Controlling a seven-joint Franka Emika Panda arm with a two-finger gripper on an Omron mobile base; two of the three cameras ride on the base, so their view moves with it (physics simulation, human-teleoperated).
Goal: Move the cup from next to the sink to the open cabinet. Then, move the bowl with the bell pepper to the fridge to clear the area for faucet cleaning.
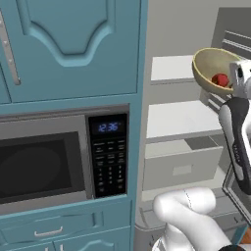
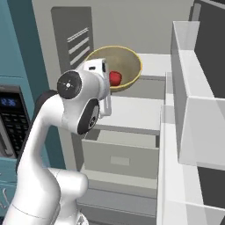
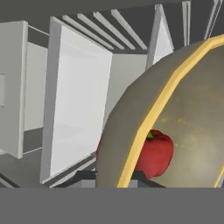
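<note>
Holding position in front of the open fridge (image 2: pixel 145 105): white arm, wrist raised to upper-shelf height.
Bowl (image 1: pixel 212 68), olive-tan with paler rim: carried tilted, mouth turned sideways, in the air before the upper white shelves (image 1: pixel 179 117), touching none of them.
Bell pepper (image 1: pixel 220 80), small, red, green stub at top: lodged inside the bowl against its lower wall.
Gripper (image 3: pixel 114 177): clamped on the bowl's rim, one dark fingertip outside the wall, one inside, per the hand view; jaws nearly together on the thin edge.
Fridge interior: pale grey, two white shelves, a drawer (image 2: pixel 118 160) below, door bins (image 2: pixel 193 114) on the open door at right.
Microwave (image 1: pixel 59 157): built into the teal cabinet column left of the fridge, keypad with lit blue clock.
Upper cabinet door (image 1: pixel 68 44) above microwave: teal, curved panel, closed.
</note>
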